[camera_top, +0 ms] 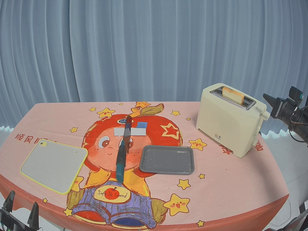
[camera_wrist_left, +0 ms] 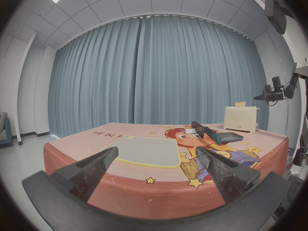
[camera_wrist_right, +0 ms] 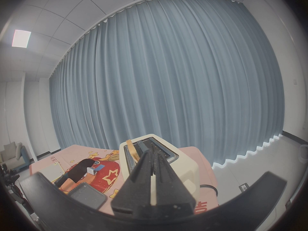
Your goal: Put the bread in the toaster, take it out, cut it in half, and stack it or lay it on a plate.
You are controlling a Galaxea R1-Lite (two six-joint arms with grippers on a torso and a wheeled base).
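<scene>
Left gripper (camera_top: 22,199), cutting board (camera_top: 53,166), knife (camera_top: 123,149), tray (camera_top: 166,159)

The toaster (camera_top: 231,125) carried a small dark two-character mark (camera_top: 218,136) low on its near side. The tablecloth (camera_top: 224,183) bore a row of red characters (camera_top: 30,139) along its left edge, and a few more stood beside the toaster's foot, partly hidden. Curly lettering ran across an apple badge (camera_top: 112,193) on the cartoon figure (camera_top: 106,145). A small blue oval label (camera_top: 122,121) sat on its head, too small to read.
</scene>
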